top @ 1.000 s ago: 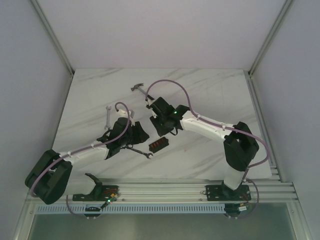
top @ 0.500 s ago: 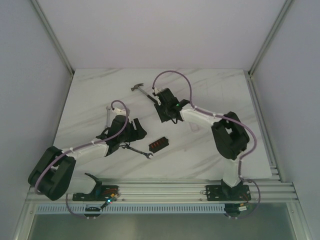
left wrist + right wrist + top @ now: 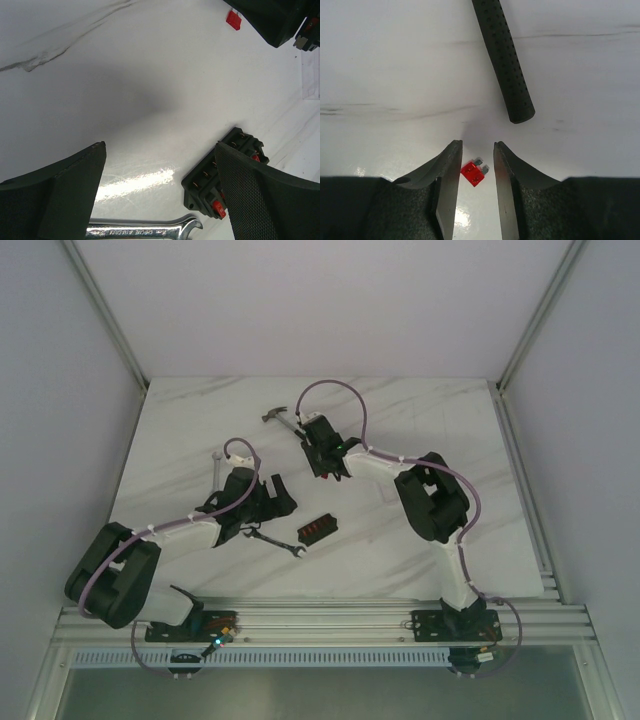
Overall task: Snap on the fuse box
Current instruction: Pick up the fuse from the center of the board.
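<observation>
From above, the fuse box (image 3: 317, 529) is lying on the marble table (image 3: 420, 420) between the two arms, just right of the wrench (image 3: 279, 543). The left gripper (image 3: 278, 503) is hovering near it, and the right gripper (image 3: 318, 452) is sitting by the hammer (image 3: 283, 420).

At the left wrist, the left gripper (image 3: 160, 147) is gaping wide and holding nothing. The fuse box (image 3: 212, 175) is peeking out beside the right finger (image 3: 265, 200), above the wrench (image 3: 145, 231).

At the right wrist, the right gripper (image 3: 477, 145) is standing narrowly open, a loose red fuse (image 3: 474, 173) lying between its fingers (image 3: 451, 185), unpinched, below the hammer handle (image 3: 503, 60).
</observation>
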Robot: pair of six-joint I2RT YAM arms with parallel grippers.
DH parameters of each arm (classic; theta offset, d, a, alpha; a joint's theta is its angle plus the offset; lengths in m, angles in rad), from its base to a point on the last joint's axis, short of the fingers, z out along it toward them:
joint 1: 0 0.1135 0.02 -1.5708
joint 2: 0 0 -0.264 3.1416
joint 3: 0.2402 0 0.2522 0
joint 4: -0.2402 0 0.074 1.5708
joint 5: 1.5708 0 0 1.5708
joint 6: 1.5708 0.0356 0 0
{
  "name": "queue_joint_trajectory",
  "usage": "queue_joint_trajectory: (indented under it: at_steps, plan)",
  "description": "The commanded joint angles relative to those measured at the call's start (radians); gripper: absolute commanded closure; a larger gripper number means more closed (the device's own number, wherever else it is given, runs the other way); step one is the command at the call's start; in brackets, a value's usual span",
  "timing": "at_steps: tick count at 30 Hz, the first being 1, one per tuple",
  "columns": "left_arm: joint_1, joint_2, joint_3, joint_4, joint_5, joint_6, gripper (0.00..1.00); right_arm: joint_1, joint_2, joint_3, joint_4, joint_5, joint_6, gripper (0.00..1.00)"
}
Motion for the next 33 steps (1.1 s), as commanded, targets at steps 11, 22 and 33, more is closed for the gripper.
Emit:
queue_joint_trajectory:
  at_steps: [11, 22, 33]
  plan:
    - [0.005, 0.003, 0.031, 0.026, 0.025, 0.008, 0.00, 0.009, -0.012, -0.083, -0.033, 0.031, -0.017, 0.63]
    - [0.005, -0.013, 0.024, 0.026, 0.022, 0.008, 0.00, -0.011, -0.117, -0.180, -0.043, 0.036, -0.003, 0.62]
    - [0.006, -0.025, 0.018, 0.027, 0.023, 0.007, 0.00, -0.070, -0.152, -0.231, 0.061, -0.228, -0.180, 0.57]
